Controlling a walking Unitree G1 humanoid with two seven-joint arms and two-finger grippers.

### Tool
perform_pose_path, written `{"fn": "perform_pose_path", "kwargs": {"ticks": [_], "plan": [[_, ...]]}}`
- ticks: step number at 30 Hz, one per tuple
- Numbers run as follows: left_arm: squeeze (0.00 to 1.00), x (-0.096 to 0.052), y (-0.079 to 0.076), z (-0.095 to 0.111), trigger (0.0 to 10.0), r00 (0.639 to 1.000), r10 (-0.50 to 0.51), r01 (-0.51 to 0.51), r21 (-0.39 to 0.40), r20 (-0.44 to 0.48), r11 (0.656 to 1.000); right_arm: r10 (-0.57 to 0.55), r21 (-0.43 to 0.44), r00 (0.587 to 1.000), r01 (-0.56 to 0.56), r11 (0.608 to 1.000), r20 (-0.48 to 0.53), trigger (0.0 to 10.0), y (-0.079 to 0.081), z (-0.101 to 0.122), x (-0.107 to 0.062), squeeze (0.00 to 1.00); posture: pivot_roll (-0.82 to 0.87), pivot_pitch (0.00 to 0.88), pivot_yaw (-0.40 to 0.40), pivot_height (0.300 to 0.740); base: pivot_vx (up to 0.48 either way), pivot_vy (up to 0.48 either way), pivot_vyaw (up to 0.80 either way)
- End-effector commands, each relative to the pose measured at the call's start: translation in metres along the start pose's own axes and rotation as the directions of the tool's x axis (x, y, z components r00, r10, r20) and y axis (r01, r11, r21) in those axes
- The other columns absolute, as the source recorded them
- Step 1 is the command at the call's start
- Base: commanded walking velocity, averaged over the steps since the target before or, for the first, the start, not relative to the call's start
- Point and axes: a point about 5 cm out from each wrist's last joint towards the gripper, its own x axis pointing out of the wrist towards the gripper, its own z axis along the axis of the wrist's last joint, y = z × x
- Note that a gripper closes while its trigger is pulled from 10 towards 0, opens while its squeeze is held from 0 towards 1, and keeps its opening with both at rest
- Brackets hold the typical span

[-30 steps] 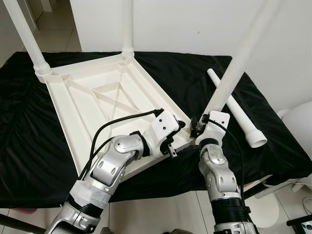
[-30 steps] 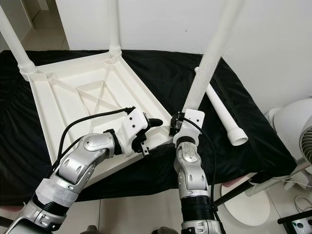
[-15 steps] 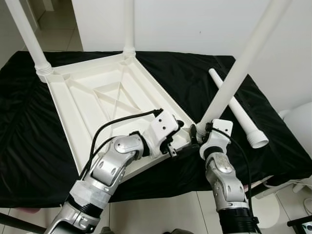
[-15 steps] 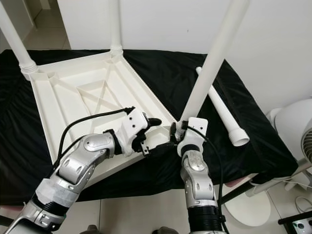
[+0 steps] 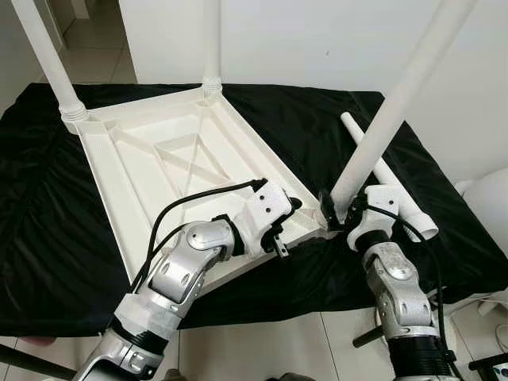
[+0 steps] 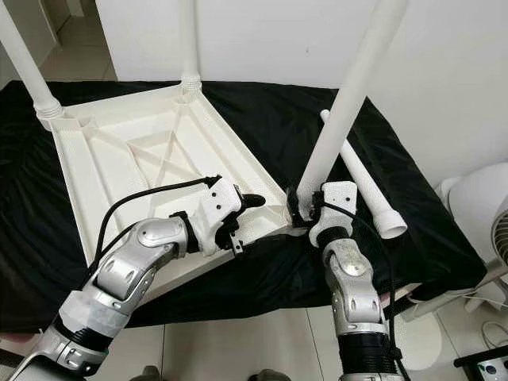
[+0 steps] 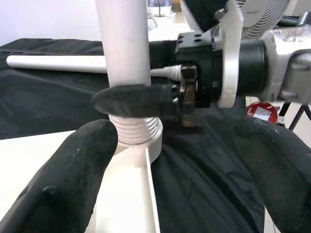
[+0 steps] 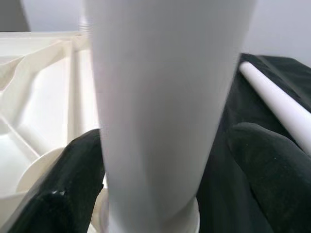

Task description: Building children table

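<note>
The white tabletop (image 5: 159, 159) lies upside down on a black cloth, with two legs (image 5: 48, 55) (image 5: 210, 40) standing in its far corners. My right gripper (image 5: 337, 210) is open around a third white leg (image 5: 397, 103) low down. That leg leans to the right, and its threaded base (image 7: 133, 131) sits at the near right corner socket. My left gripper (image 5: 290, 218) is open beside that corner, one finger (image 7: 73, 179) held above the tabletop. A fourth leg (image 6: 373, 198) lies loose on the cloth to the right.
The black cloth (image 5: 48, 238) covers the whole work surface, and its front edge runs just before my arms. A white fan (image 6: 484, 206) stands on the floor at the right. A white wall (image 5: 317, 40) rises close behind.
My right arm has swung to the right and the third leg's top has tipped further right, its base staying at the near corner. The left gripper has kept its place.
</note>
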Motion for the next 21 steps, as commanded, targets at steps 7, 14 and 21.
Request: {"fn": "perform_pose_path", "kwargs": {"ticks": [7, 14, 21], "plan": [[0.0, 0.001, 0.0, 0.0, 10.0, 1.0, 0.003, -0.003, 0.014, -0.005, 1.0, 0.202, -0.022, 0.979, -0.202, 0.979, 0.015, 10.0, -0.005, -0.002, 0.008, 0.0, 0.01, 0.0, -0.046, 0.74, 0.0, 0.0, 0.0], [0.0, 0.002, 0.001, 0.002, 10.0, 1.0, 0.003, -0.003, 0.02, -0.004, 1.0, 0.346, -0.017, 0.936, -0.348, 0.937, -0.056, 4.3, -0.006, -0.014, 0.018, 0.0, 0.02, 0.0, -0.047, 0.74, 0.0, 0.0, 0.0], [0.0, 0.002, 0.001, 0.003, 10.0, 1.0, 0.009, -0.009, 0.019, -0.001, 1.0, 0.377, 0.001, 0.924, -0.378, 0.926, -0.065, 0.0, -0.004, -0.019, 0.018, 0.0, 0.02, 0.0, -0.057, 0.74, 0.0, 0.0, 0.0]]}}
